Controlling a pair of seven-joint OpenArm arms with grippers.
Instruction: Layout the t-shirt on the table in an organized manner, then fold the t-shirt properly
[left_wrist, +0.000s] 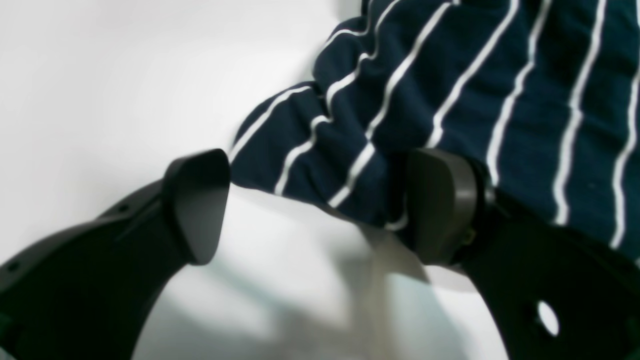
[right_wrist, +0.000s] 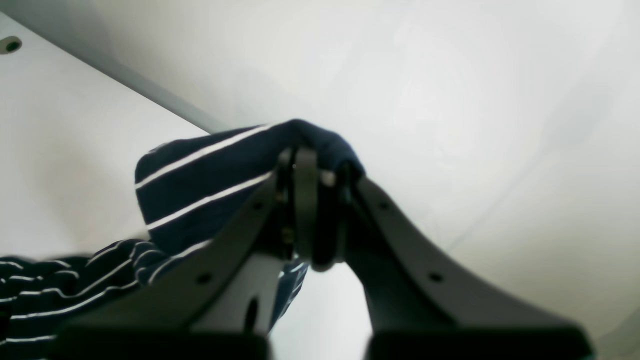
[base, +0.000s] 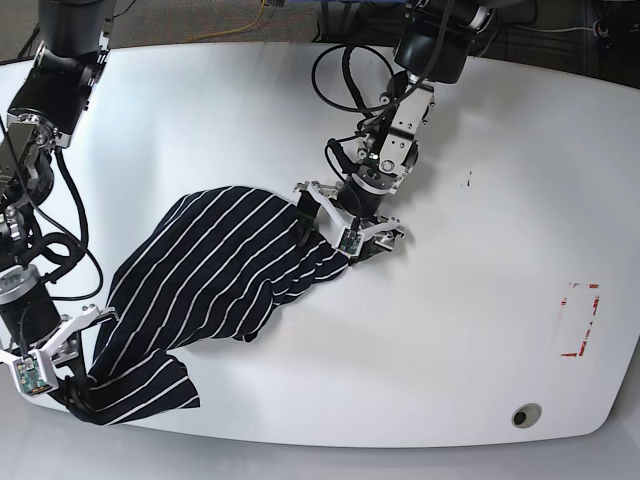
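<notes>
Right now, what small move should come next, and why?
Probably close the left gripper on the t-shirt: its jaws stand open with one finger pressed against the hem, gripping nothing, while the right gripper already pinches a corner near the table edge.

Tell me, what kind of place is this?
Probably a robot lab: two robot arms work a striped t-shirt on a big white table, with cables on the floor behind it.

Your left gripper (left_wrist: 320, 205) gapes wide; t-shirt (left_wrist: 480, 95) edge between fingers, bulk toward one o'clock.
</notes>
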